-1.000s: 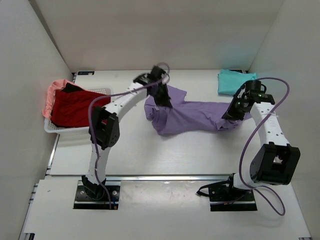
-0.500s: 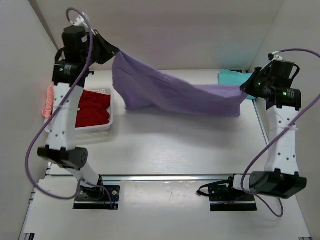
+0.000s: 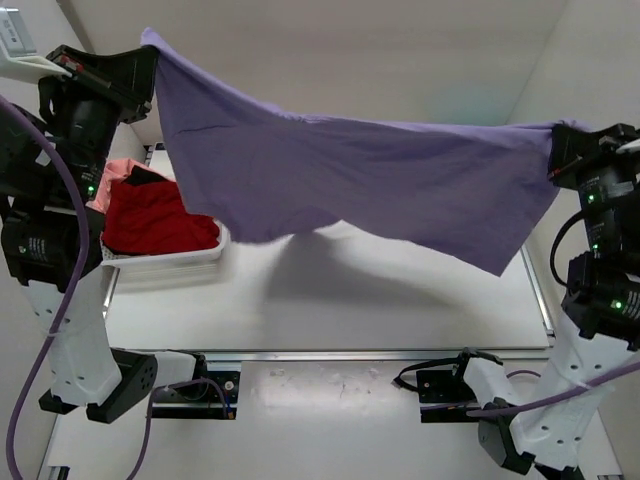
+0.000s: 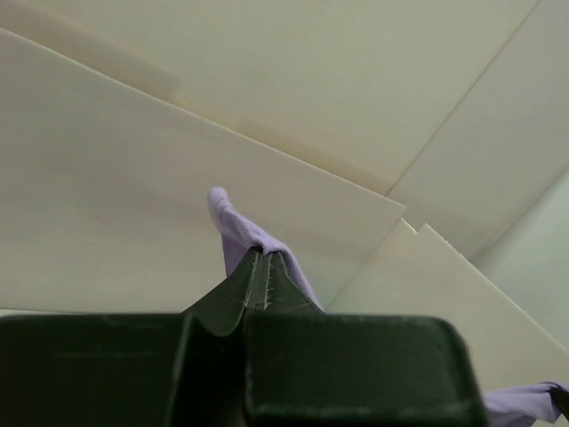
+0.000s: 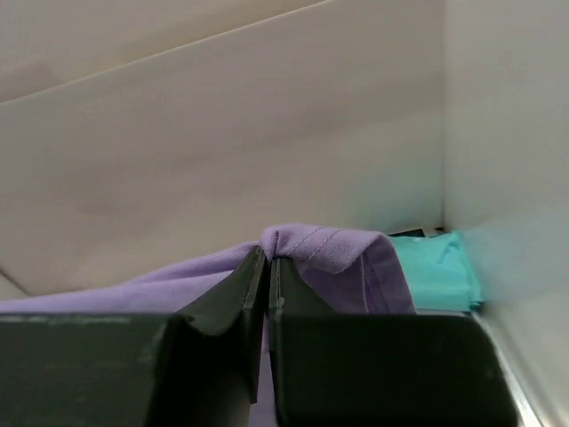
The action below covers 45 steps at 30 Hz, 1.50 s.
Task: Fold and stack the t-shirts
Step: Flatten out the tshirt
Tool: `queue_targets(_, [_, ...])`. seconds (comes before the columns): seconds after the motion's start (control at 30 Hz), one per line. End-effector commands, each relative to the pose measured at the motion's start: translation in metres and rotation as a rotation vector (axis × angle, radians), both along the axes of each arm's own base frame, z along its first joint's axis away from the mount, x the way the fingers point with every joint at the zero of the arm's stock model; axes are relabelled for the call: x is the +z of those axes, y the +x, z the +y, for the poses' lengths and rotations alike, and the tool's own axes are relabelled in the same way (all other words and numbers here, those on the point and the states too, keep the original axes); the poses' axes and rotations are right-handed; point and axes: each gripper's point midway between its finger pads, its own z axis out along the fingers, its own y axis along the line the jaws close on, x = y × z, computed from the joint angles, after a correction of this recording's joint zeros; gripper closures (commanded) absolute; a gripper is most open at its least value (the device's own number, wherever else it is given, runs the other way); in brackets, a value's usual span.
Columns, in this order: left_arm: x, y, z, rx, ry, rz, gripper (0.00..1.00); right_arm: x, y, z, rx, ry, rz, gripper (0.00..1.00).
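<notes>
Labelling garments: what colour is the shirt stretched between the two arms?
The shirt is plain lavender-purple; the top external view shows it best.

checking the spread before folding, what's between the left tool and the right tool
The lavender t-shirt spans it, left tool and right tool each shut on an edge; the top view shows this.

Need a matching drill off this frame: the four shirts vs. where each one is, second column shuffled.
1. purple shirt
2. red shirt
3. teal shirt
4. pink shirt

A. far right corner
B. on top in the basket
C. stretched in mid-air
D. poking out left of the red one

Pairs: 1-C, 2-B, 3-A, 4-D
</notes>
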Motion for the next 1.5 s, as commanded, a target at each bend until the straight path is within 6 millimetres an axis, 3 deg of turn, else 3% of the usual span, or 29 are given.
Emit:
queue_targets(0.0, [-0.019,0.041,0.0,0.036,-0.018,0.063,1.0,-0.025,0.057,0.003,0.1,0.093,0.089,1.0])
queue_targets(0.17, [-0.089,0.11,-0.024,-0.032,-0.01,0.271,1.0,-0.086,0.113,0.011,0.237,0.276,0.265,1.0])
queue_targets(0.23, [-0.117,0.136,-0.037,-0.078,-0.004,0.351,1.0,-0.123,0.143,0.021,0.303,0.355,0.393,0.99])
queue_targets(0.27, [-0.144,0.158,-0.042,-0.077,0.01,0.429,1.0,-0.143,0.159,0.023,0.312,0.365,0.458,1.0])
queue_targets(0.3, [-0.16,0.176,-0.051,-0.104,0.024,0.473,1.0,-0.145,0.164,0.031,0.328,0.343,0.485,1.0])
queue_targets(0.33, [-0.153,0.18,-0.056,-0.137,0.025,0.462,1.0,-0.15,0.178,0.028,0.302,0.329,0.508,1.0])
queue_targets(0.37, [-0.167,0.199,-0.06,-0.141,0.031,0.499,1.0,-0.167,0.192,0.031,0.3,0.312,0.559,1.0])
queue_targets(0.4, [-0.185,0.214,-0.062,-0.16,0.037,0.542,1.0,-0.155,0.199,0.033,0.305,0.284,0.529,1.0])
queue_targets(0.5, [-0.19,0.24,-0.064,-0.127,0.075,0.505,1.0,-0.149,0.233,0.022,0.271,0.219,0.506,1.0])
queue_targets(0.57, [-0.182,0.253,-0.051,-0.044,0.106,0.438,1.0,-0.115,0.246,0.021,0.269,0.143,0.425,1.0])
queue_targets(0.6, [-0.169,0.253,-0.046,-0.022,0.115,0.4,1.0,-0.118,0.256,0.02,0.269,0.13,0.428,1.0])
queue_targets(0.67, [-0.137,0.251,-0.036,0.023,0.103,0.305,1.0,-0.074,0.258,0.018,0.273,0.109,0.317,1.0])
queue_targets(0.73, [-0.089,0.225,-0.012,0.072,0.058,0.185,1.0,-0.045,0.249,0.006,0.255,0.112,0.244,1.0])
queue_targets(0.77, [-0.082,0.223,-0.005,0.1,0.043,0.158,1.0,-0.034,0.243,0.008,0.269,0.118,0.213,1.0])
queue_targets(0.83, [-0.052,0.192,0.013,0.155,0.03,0.091,1.0,-0.02,0.223,-0.002,0.253,0.121,0.171,1.0])
queue_targets(0.87, [-0.043,0.182,0.016,0.169,0.025,0.075,1.0,-0.04,0.225,-0.005,0.255,0.145,0.217,1.0])
queue_targets(0.93, [-0.024,0.154,0.018,0.181,0.03,0.033,1.0,-0.055,0.22,-0.009,0.242,0.151,0.254,1.0])
queue_targets(0.97, [-0.036,0.158,0.016,0.179,0.042,0.066,1.0,-0.067,0.218,-0.011,0.238,0.159,0.291,1.0])
queue_targets(1.03, [-0.034,0.134,0.009,0.148,0.039,0.071,1.0,-0.084,0.216,-0.008,0.244,0.172,0.332,1.0])
queue_targets(1.1, [-0.059,0.121,0.0,0.116,0.064,0.142,1.0,-0.111,0.214,0.0,0.259,0.176,0.4,1.0])
queue_targets(1.13, [-0.089,0.128,-0.004,0.096,0.08,0.213,1.0,-0.132,0.214,0.002,0.255,0.182,0.451,1.0])
queue_targets(1.17, [-0.092,0.113,-0.01,0.061,0.082,0.22,1.0,-0.14,0.211,0.006,0.26,0.173,0.471,1.0])
queue_targets(1.23, [-0.167,0.112,-0.025,-0.019,0.107,0.388,1.0,-0.192,0.2,0.016,0.284,0.193,0.581,1.0])
queue_targets(1.27, [-0.178,0.099,-0.025,-0.035,0.1,0.407,1.0,-0.199,0.192,0.023,0.294,0.189,0.59,1.0])
queue_targets(1.3, [-0.221,0.09,-0.034,-0.074,0.118,0.493,1.0,-0.227,0.187,0.027,0.298,0.201,0.643,1.0])
queue_targets(1.33, [-0.268,0.086,-0.039,-0.095,0.127,0.595,1.0,-0.23,0.178,0.028,0.291,0.2,0.641,1.0])
queue_targets(1.37, [-0.283,0.074,-0.04,-0.12,0.116,0.629,1.0,-0.251,0.165,0.033,0.297,0.208,0.685,1.0])
queue_targets(1.43, [-0.36,0.049,-0.048,-0.194,0.108,0.8,1.0,-0.291,0.142,0.034,0.275,0.221,0.774,1.0])
queue_targets(1.47, [-0.373,0.038,-0.047,-0.198,0.087,0.838,1.0,-0.294,0.131,0.034,0.265,0.209,0.786,1.0])
